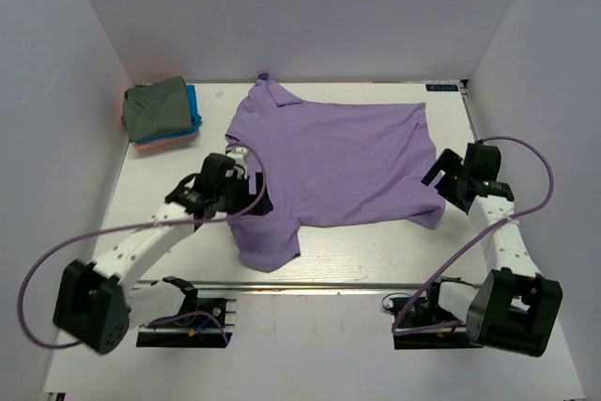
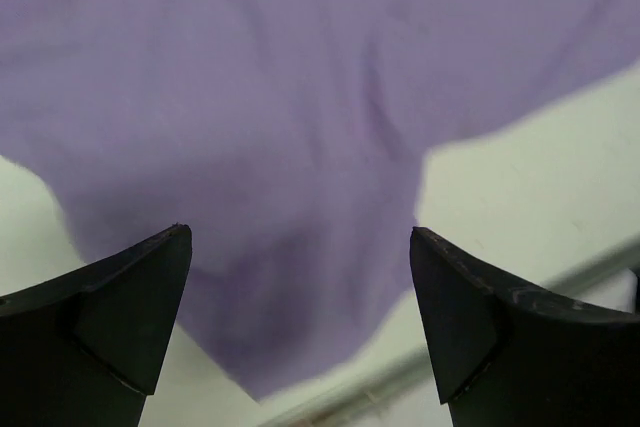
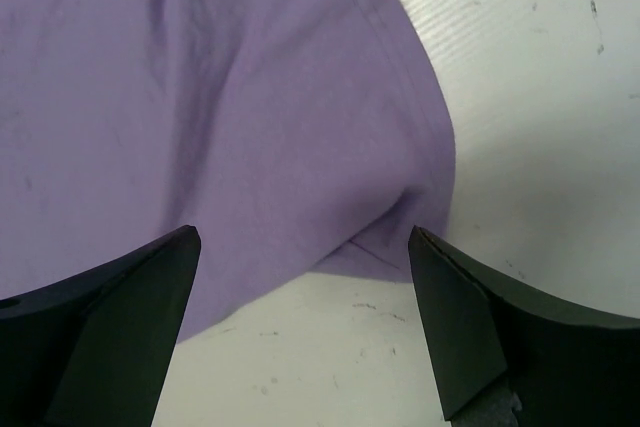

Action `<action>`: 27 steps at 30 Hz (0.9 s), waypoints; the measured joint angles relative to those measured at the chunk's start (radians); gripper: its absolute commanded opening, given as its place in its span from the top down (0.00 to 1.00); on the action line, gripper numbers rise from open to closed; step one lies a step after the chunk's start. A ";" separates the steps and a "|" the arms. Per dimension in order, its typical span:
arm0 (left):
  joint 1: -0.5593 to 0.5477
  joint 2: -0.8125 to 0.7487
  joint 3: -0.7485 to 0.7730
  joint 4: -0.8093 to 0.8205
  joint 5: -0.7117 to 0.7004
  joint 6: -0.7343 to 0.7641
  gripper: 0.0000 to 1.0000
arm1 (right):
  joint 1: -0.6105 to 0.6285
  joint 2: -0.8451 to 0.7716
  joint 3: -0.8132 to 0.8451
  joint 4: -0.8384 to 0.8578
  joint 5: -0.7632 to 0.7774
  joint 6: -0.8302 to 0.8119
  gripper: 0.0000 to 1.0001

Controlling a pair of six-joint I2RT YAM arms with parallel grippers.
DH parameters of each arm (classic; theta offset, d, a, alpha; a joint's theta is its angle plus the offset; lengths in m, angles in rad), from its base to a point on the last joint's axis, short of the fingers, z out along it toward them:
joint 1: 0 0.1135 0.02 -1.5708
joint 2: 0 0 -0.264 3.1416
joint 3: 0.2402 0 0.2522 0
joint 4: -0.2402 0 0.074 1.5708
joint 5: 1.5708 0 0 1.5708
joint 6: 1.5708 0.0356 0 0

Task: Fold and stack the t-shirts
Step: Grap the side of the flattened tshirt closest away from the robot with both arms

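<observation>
The lavender-purple t-shirt (image 1: pixel 338 161) lies spread across the middle of the table, one sleeve hanging toward the front edge. It partly fills the left wrist view (image 2: pixel 280 97) and the right wrist view (image 3: pixel 200 97). My left gripper (image 1: pixel 246 196) is open and empty above the shirt's left side near that sleeve. My right gripper (image 1: pixel 443 180) is open and empty just off the shirt's right front corner (image 3: pixel 400 237). A folded stack sits at the back left: olive-grey shirt (image 1: pixel 155 105) on top, bright blue (image 1: pixel 193 103) and salmon-pink (image 1: pixel 164 141) beneath.
White walls close in the table on the left, back and right. A small dark label (image 1: pixel 441 87) sits at the back right. The table's front edge with a metal rail (image 1: pixel 310 281) runs just below the hanging sleeve.
</observation>
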 measured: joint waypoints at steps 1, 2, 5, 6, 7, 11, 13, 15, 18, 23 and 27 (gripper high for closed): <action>-0.022 -0.049 -0.027 -0.031 0.006 -0.024 0.00 | 0.000 -0.019 -0.013 -0.009 0.005 0.002 0.10; -0.042 -0.109 -0.060 -0.050 0.016 -0.051 0.00 | 0.000 -0.038 -0.025 -0.013 0.011 0.005 0.10; -0.080 -0.310 -0.141 -0.136 0.026 -0.130 0.00 | 0.000 -0.068 -0.043 -0.017 0.023 0.016 0.10; -0.089 -0.369 -0.164 -0.167 0.025 -0.158 0.02 | 0.000 -0.069 -0.046 -0.017 0.028 0.019 0.10; -0.096 -0.414 -0.189 -0.198 0.028 -0.181 0.05 | 0.000 -0.067 -0.049 -0.016 0.031 0.022 0.10; -0.121 -0.458 -0.279 -0.270 0.045 -0.262 0.12 | -0.003 -0.050 -0.071 -0.017 0.043 0.026 0.10; -0.138 -0.398 -0.301 -0.293 0.044 -0.292 0.14 | -0.006 -0.042 -0.084 -0.019 0.048 0.026 0.10; -0.154 -0.321 -0.304 -0.311 0.039 -0.309 0.16 | -0.006 -0.040 -0.094 -0.021 0.055 0.026 0.10; -0.182 -0.249 -0.304 -0.303 0.025 -0.324 0.19 | -0.006 -0.038 -0.095 -0.026 0.062 0.029 0.10; -0.219 -0.169 -0.315 -0.227 0.009 -0.327 0.36 | -0.010 -0.015 -0.095 -0.025 0.061 0.034 0.10; -0.238 -0.122 -0.315 -0.139 0.003 -0.322 0.71 | -0.012 0.016 -0.095 -0.026 0.069 0.036 0.20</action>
